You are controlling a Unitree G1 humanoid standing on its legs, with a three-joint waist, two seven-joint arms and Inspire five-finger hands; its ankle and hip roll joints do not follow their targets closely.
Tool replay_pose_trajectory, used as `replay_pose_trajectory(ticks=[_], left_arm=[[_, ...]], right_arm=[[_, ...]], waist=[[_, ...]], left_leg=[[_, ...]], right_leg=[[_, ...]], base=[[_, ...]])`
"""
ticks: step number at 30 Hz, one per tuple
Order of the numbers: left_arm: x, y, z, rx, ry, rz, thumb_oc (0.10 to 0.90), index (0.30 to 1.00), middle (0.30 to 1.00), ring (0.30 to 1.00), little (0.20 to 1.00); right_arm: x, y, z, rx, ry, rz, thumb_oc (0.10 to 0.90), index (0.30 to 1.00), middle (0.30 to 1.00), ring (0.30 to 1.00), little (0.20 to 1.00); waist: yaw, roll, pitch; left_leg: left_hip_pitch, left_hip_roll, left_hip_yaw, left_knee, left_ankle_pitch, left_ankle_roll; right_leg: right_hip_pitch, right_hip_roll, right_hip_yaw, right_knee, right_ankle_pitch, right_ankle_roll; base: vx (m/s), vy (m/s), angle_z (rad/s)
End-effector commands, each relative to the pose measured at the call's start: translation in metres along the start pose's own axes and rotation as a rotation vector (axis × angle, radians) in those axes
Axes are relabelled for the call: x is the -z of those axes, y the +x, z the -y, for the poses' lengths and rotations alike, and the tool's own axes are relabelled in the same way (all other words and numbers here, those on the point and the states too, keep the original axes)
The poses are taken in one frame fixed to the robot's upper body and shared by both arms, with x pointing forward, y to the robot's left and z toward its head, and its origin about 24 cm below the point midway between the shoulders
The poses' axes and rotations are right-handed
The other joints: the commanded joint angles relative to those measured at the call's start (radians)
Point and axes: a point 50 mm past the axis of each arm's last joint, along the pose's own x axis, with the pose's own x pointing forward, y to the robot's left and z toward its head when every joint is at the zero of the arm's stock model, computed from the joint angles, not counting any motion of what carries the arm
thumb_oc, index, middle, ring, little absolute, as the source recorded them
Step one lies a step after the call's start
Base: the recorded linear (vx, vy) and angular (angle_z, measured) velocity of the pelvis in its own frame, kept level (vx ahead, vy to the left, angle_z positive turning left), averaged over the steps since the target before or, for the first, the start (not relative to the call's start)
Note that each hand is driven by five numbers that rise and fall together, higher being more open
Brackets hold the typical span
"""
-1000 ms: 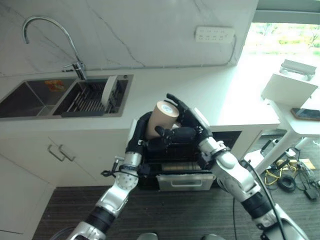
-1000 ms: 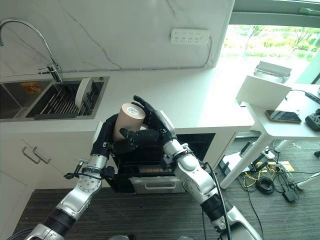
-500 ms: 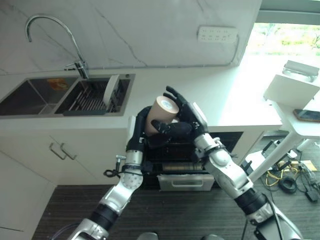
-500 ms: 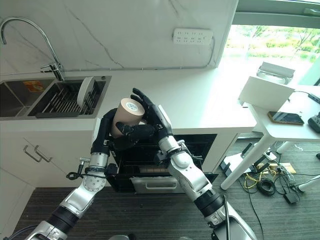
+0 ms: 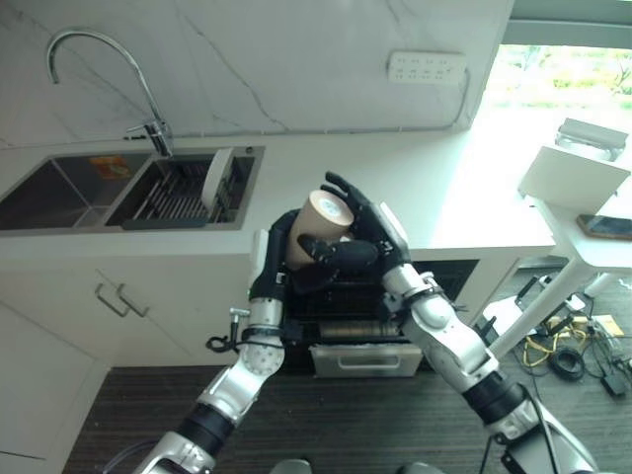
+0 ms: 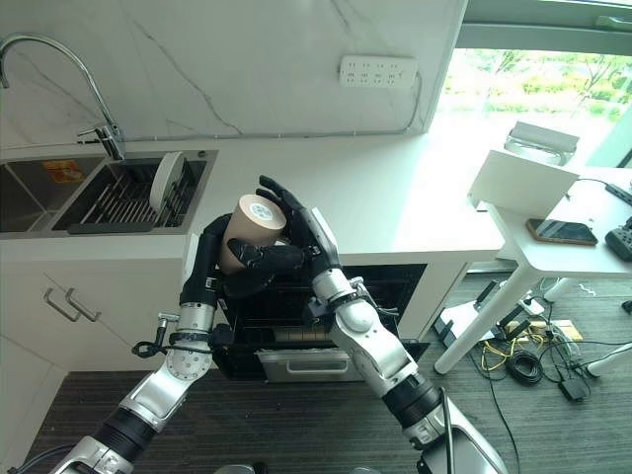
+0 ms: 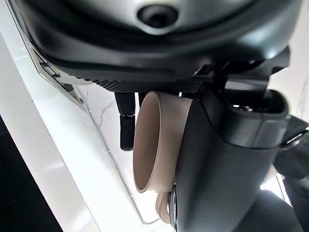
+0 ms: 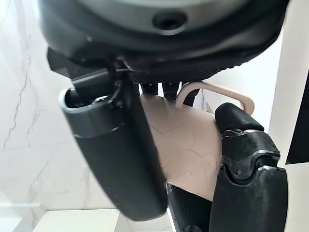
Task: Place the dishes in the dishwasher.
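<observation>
Tan mug (image 5: 318,229) clasped between left robot hand (image 5: 279,259) and right robot hand (image 5: 363,237), left curled round it, right still open, above white worktop (image 5: 326,168) edge; open dishwasher (image 5: 360,321) below, sink (image 5: 118,193) further left.

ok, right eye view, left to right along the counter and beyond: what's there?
Faucet → plate in the sink rack → mug held by both hands → wall socket strip → white box → phone.

White counter (image 5: 395,188) w/ sink (image 5: 59,193); rack holds plate (image 5: 215,176), prob.
</observation>
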Motion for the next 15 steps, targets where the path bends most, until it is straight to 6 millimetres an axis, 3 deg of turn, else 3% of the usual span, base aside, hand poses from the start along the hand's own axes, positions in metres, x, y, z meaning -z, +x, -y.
replay_pose_trajectory(ticks=[1,15], left_arm=[[-0.1362,0.0305,0.0428,0.177,-0.105,0.728,0.400,0.300,0.300,0.300,0.300],[-0.1376,0.0295,0.0442,0.205,-0.155,0.723,0.400,0.300,0.300,0.300,0.300]], right_arm=[[-0.0380,0.0321,-0.0574,-0.216,-0.130,0.179,0.400,0.300,0.300,0.300,0.300],[-0.0395,0.0337,-0.0575,-0.251,-0.139,0.182,0.400,0.300,0.300,0.300,0.300]], waist=[[0.007,-0.032,-0.019],[0.015,-0.034,-0.013]], left_leg=[[0.036,-0.019,0.079,0.059,-0.148,0.049],[0.036,-0.021,0.073,0.059,-0.148,0.049]], right_leg=[[0.066,0.017,0.067,-0.092,-0.037,0.031],[0.069,0.013,0.061,-0.092,-0.036,0.032]], base=[[0.00,0.000,0.00],[0.00,0.000,0.00]])
